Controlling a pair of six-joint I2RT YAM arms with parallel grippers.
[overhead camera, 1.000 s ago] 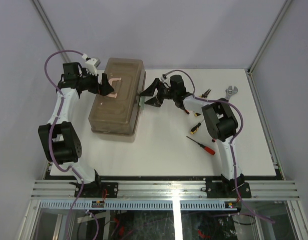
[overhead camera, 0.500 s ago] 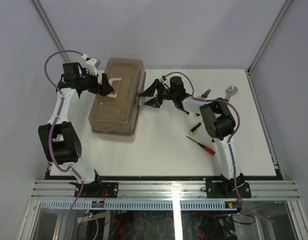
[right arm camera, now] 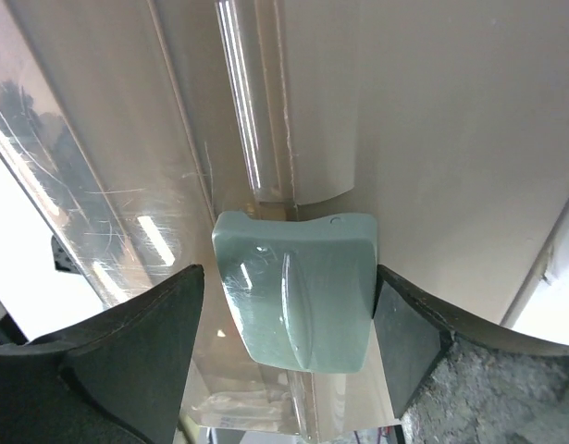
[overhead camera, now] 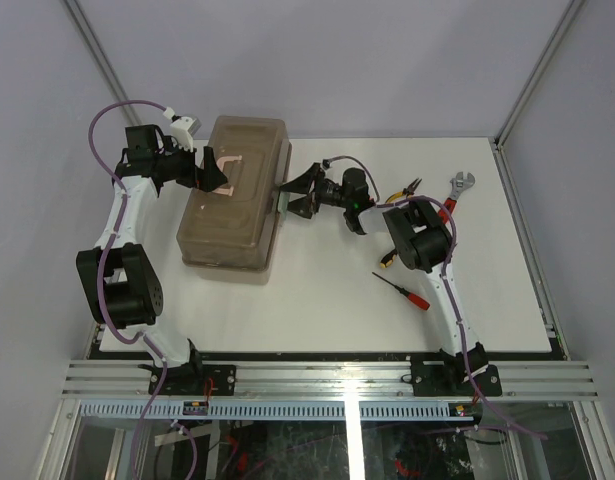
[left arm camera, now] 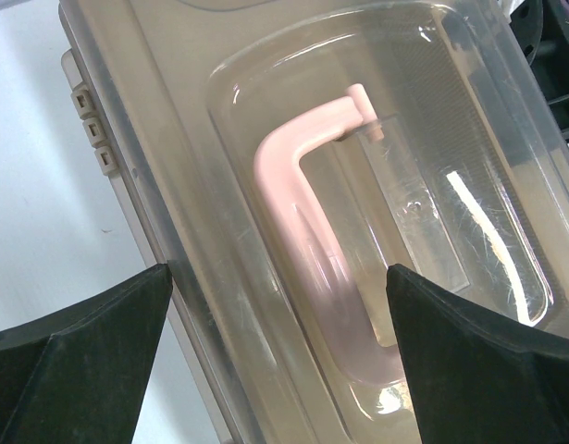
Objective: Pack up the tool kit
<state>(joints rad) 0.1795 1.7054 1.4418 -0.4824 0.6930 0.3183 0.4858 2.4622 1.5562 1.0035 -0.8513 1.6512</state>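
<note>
The tan translucent toolbox [overhead camera: 230, 205] lies closed at the back left of the table. Its pink lid handle [overhead camera: 228, 170] lies flat in its recess and also shows in the left wrist view [left arm camera: 298, 231]. My left gripper [overhead camera: 211, 170] is open over the lid, its fingers either side of the handle [left arm camera: 279, 370]. My right gripper [overhead camera: 290, 192] is open at the box's right side. Its fingers straddle the pale green latch [right arm camera: 298, 287]; the right finger [right arm camera: 414, 342] is at the latch's edge, the left one stands apart. The trays are hidden inside.
Loose tools lie on the right of the white table: a wrench [overhead camera: 461, 183], pliers [overhead camera: 408, 187], a small yellow-handled screwdriver [overhead camera: 390, 256] and a red-handled screwdriver [overhead camera: 406, 293]. The right arm's elbow [overhead camera: 417, 235] stands over them. Grey walls close the back and sides.
The right arm's elbow and forearm have swung left and the wrist has rolled, with the gripper staying at the latch. The left arm and the toolbox have not moved.
</note>
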